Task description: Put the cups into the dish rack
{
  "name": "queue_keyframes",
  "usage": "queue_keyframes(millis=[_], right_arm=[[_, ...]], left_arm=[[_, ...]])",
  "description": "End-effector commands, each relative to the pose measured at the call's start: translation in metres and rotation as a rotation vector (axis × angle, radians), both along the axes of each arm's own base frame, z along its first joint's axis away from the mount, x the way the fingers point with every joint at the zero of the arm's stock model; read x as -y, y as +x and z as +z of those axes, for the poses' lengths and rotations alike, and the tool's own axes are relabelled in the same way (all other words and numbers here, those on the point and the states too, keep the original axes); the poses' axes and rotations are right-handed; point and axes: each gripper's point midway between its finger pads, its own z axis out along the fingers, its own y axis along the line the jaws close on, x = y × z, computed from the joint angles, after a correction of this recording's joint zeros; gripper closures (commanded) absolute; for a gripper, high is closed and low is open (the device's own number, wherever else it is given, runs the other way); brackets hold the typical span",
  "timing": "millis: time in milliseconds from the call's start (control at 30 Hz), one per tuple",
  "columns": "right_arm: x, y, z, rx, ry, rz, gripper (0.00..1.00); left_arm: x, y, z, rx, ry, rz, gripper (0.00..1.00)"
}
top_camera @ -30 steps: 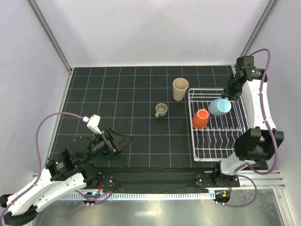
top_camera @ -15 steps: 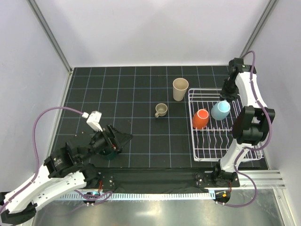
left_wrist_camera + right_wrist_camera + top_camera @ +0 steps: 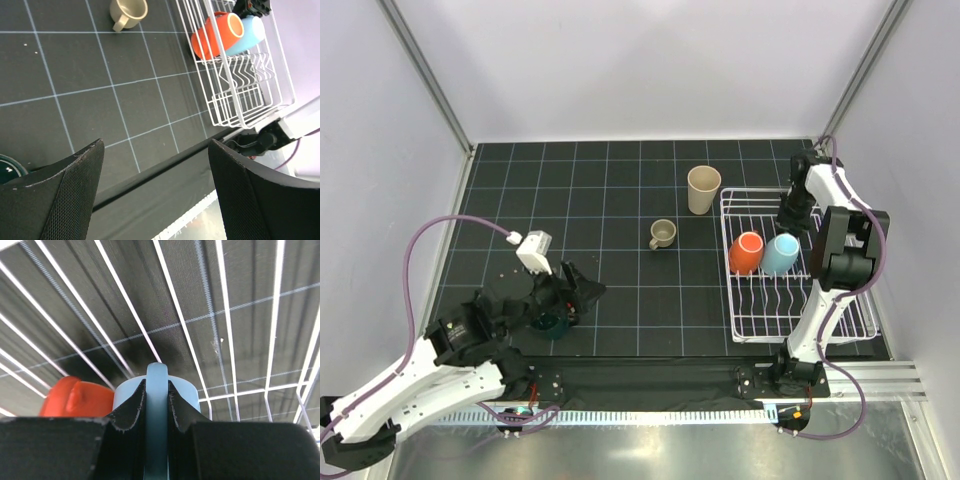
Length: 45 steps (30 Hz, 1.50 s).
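Observation:
The white wire dish rack point(image 3: 732, 300) stands at the right. In it lie the orange cup point(image 3: 746, 252) and, touching it on its right, the light blue mug point(image 3: 781, 254). My right gripper point(image 3: 790, 214) is shut on the light blue mug's handle point(image 3: 157, 375), with the mug body point(image 3: 188, 394) and the orange cup point(image 3: 75, 397) below it. The tall beige tumbler point(image 3: 704, 188) and the taupe mug point(image 3: 662, 234) stand left of the rack. My left gripper point(image 3: 576, 292) is open and empty, high above the table, well clear of the dark teal mug point(image 3: 553, 323).
In the left wrist view the open left gripper point(image 3: 156, 144) hangs over the mat's near edge, with the teal mug's rim point(image 3: 7, 167) at the lower left and the rack point(image 3: 240, 95) at the upper right. White walls and metal posts enclose the mat.
My right gripper has carried the light blue mug down and to the left, beside the orange cup in the rack. My left arm has shifted slightly right and forward.

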Motion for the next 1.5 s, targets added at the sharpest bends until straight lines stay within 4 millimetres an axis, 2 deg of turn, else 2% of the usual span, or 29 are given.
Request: queue_keyframes(millis=[0, 200, 300, 333, 367, 467, 567, 700, 900, 933, 1000, 1033, 1133, 1167, 1267, 1300, 1333, 1367, 1467], right_arm=[[-0.002, 0.000, -0.003, 0.011, 0.022, 0.029, 0.96], [-0.001, 0.003, -0.014, -0.001, 0.023, 0.024, 0.96], [0.001, 0.003, -0.019, -0.017, 0.016, 0.020, 0.90], [0.001, 0.002, -0.019, -0.019, 0.017, 0.018, 0.87], [0.001, 0.002, -0.018, -0.014, 0.016, 0.018, 0.75], [0.001, 0.002, -0.014, -0.001, 0.011, 0.020, 0.55], [0.001, 0.002, -0.009, 0.016, 0.011, 0.025, 0.45], [0.000, 0.003, 0.014, 0.082, 0.000, 0.024, 0.35], [0.001, 0.000, 0.057, 0.187, -0.059, 0.024, 0.33], [-0.001, -0.001, 0.071, 0.229, -0.072, 0.026, 0.14], [-0.007, -0.002, 0.087, 0.271, -0.075, 0.036, 0.12], [-0.019, -0.002, 0.104, 0.325, -0.063, 0.061, 0.11], [-0.045, -0.007, 0.123, 0.388, -0.060, 0.130, 0.11], [-0.074, -0.012, 0.134, 0.420, -0.057, 0.213, 0.11], [-0.112, -0.029, 0.145, 0.457, -0.060, 0.307, 0.10], [-0.139, -0.039, 0.144, 0.463, -0.044, 0.387, 0.10], [-0.151, -0.045, 0.147, 0.484, -0.033, 0.416, 0.10], [-0.177, -0.058, 0.154, 0.516, -0.009, 0.486, 0.10], [-0.212, -0.076, 0.163, 0.570, 0.030, 0.598, 0.10]], left_arm=[[-0.003, 0.006, 0.017, 0.049, 0.012, 0.017, 0.18], [0.000, 0.006, 0.017, 0.036, 0.019, 0.009, 0.19], [0.000, 0.004, 0.015, 0.025, 0.018, 0.005, 0.19], [0.001, 0.004, 0.015, 0.021, 0.014, 0.006, 0.19], [0.000, 0.004, 0.014, 0.019, 0.015, 0.008, 0.19], [-0.002, 0.004, 0.014, 0.015, 0.016, 0.019, 0.19], [-0.003, 0.004, 0.014, 0.006, 0.016, 0.026, 0.19], [-0.006, 0.002, 0.009, -0.031, 0.044, 0.034, 0.19], [-0.015, 0.000, -0.005, -0.114, 0.115, 0.086, 0.18], [-0.019, -0.002, -0.010, -0.137, 0.142, 0.098, 0.18], [-0.021, -0.001, -0.016, -0.177, 0.161, 0.129, 0.18], [-0.023, -0.003, -0.022, -0.198, 0.184, 0.134, 0.18], [-0.023, -0.003, -0.033, -0.252, 0.211, 0.166, 0.18], [-0.027, -0.004, -0.036, -0.269, 0.226, 0.181, 0.19], [-0.030, -0.001, -0.045, -0.305, 0.255, 0.240, 0.20], [-0.034, -0.001, -0.048, -0.319, 0.280, 0.260, 0.20], [-0.038, 0.002, -0.049, -0.324, 0.290, 0.300, 0.20], [-0.041, 0.003, -0.050, -0.327, 0.299, 0.326, 0.20], [-0.053, 0.004, -0.057, -0.360, 0.353, 0.410, 0.21]])
